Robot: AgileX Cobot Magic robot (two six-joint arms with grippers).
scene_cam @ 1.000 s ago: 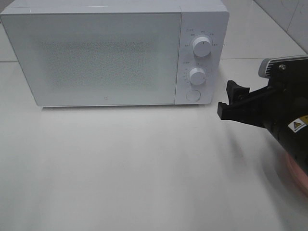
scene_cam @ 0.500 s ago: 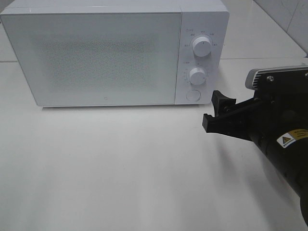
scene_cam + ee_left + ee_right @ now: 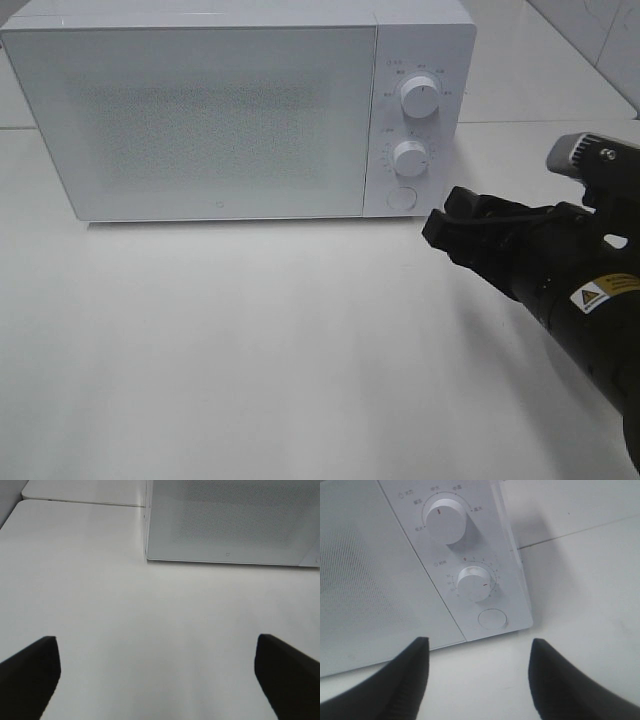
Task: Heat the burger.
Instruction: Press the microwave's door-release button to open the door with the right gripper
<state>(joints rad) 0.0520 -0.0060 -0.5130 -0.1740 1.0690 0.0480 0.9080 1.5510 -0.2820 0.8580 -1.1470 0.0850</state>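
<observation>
Burger not in view; your right end effector part-open, empty, beside the boxy white microwave; left end effector wide open.

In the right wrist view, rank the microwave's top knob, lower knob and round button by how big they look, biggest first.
1. top knob
2. lower knob
3. round button, which looks only a little smaller than the lower knob, so that pair is close.
</observation>
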